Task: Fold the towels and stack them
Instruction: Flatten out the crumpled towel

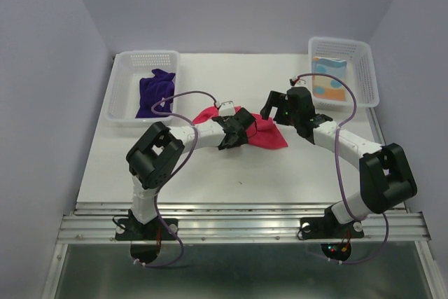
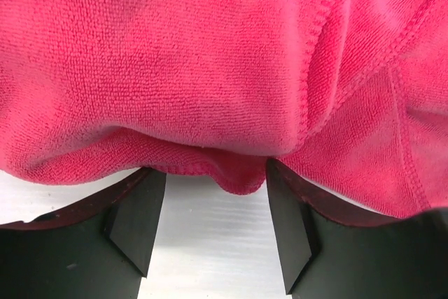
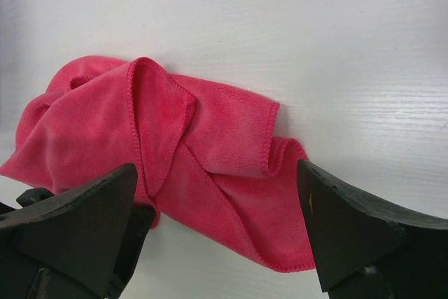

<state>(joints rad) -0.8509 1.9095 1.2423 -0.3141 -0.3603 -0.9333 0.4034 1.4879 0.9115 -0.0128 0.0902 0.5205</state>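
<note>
**A:** quick check, where's the pink towel [image 1: 271, 136] at, and is either arm actually holding it?

**B:** It's lying rumpled on the table [image 1: 210, 173], roughly midway between the two baskets and not folded flat. The left gripper [image 2: 210, 194] is right down at one edge of it. Its fingers are apart and a little bulge of hem sags into the gap between them, but neither finger is pressed on it as far as I can see. So not clamped.

**A:** and the right one?

**B:** The right gripper [image 3: 217, 173] is spread wide, hanging over the towel's right end with nothing pinched between its fingers. From its wrist view you can see a corner flopped over in a couple of loose folds.

**A:** other two towels?

**B:** The purple towel [image 1: 155, 92] is bunched up in the white basket [image 1: 122, 85] at the back left. The blue towel [image 1: 329, 80] — the one with orange blotches — lies flat in the other basket [image 1: 367, 68] at the back right.
</note>
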